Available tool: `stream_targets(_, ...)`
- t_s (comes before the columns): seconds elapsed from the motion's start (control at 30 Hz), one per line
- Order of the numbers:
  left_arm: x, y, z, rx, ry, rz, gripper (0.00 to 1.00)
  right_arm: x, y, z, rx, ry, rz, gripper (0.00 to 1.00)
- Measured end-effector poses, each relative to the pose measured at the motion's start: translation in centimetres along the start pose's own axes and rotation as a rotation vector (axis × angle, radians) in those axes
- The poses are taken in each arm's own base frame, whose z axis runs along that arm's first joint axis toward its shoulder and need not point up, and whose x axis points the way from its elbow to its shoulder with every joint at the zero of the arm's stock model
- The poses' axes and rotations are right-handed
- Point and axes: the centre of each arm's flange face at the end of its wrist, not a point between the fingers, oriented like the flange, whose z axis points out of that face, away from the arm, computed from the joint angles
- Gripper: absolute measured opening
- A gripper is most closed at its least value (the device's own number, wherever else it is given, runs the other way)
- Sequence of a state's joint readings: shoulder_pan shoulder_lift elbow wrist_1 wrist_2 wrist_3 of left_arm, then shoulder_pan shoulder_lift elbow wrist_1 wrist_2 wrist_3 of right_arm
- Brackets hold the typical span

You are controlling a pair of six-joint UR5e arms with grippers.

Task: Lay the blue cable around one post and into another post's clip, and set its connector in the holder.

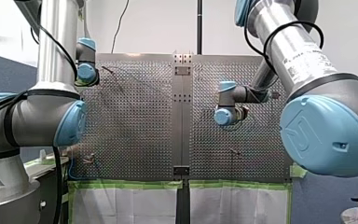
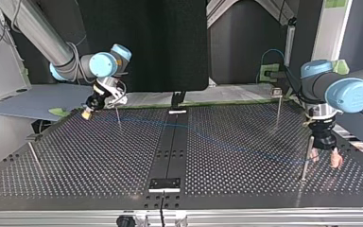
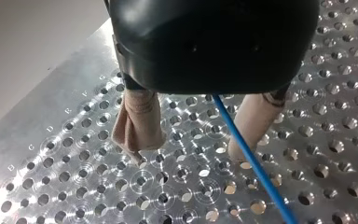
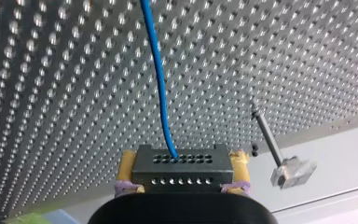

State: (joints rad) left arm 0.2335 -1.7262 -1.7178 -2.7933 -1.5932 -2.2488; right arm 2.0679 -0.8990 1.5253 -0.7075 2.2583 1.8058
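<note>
Perforated table [image 4: 51, 93] — tilted right end effector [image 4: 184, 159] clamps connector [image 4: 182, 179].

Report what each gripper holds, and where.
My right gripper clamps the connector by its side faces. My left gripper holds nothing; the blue cable passes between its open jaws.

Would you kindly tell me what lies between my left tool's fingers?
The left wrist view shows the blue cable running between the left tool's open beige pads, close to one.

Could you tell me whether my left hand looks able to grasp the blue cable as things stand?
Probably yes: the blue cable passes between the open pads of my left hand, nothing blocking it.
</note>
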Motion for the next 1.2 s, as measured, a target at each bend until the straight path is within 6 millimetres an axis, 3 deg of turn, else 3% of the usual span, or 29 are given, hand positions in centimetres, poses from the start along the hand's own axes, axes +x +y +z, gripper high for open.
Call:
stream_targets(0.17,-0.1,0.1,0.1,0.0,-0.003,0.0,1.0,-1.0,1.7,0.0,-0.015,0.001,-0.002,0.0)
stream_targets(0.37,-0.1,0.1,0.1,0.001,-0.005,0.0,1.0,-4.3,4.3,-0.5,-0.032,-0.024,0.004,0.0)
stream_targets(0.9,0.1,-0.1,0.0,0.006,0.001,-0.001,1.0,-13.9,15.1,-1.3,-0.061,-0.139,-0.11,0.0)
stream_targets(1.2,0.1,-0.2,0.0,0.013,0.004,-0.002,1.0,-15.2,19.9,-1.4,-0.06,-0.162,-0.188,0.0)
